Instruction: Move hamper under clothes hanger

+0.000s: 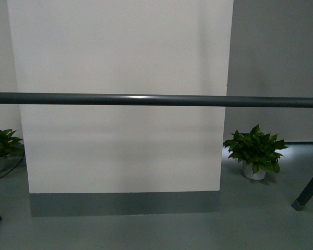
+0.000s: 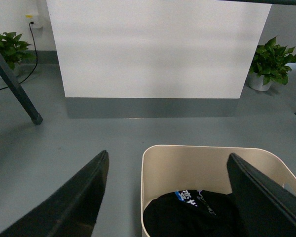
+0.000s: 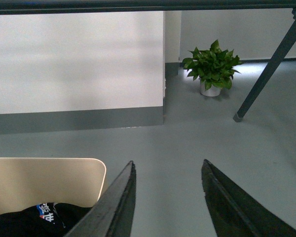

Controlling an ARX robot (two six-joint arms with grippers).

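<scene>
The clothes hanger's dark grey bar (image 1: 156, 100) runs across the whole front view, with leg ends at both lower corners. The beige hamper (image 2: 158, 170) holds black clothing with blue print and sits on the floor in the left wrist view. My left gripper (image 2: 168, 158) is open, its jaws straddling the hamper's near side wall, one outside and one inside. The hamper's corner (image 3: 64, 177) also shows in the right wrist view. My right gripper (image 3: 168, 165) is open and empty over bare floor beside it. The bar (image 3: 138, 5) crosses that view's upper edge.
A white panel (image 1: 120, 62) with a grey base stands behind the rack. Potted plants (image 1: 255, 151) stand on the floor on either side. A rack leg (image 3: 266, 69) slants down at the right, another leg (image 2: 15, 84) at the left. A cable runs along the left wall.
</scene>
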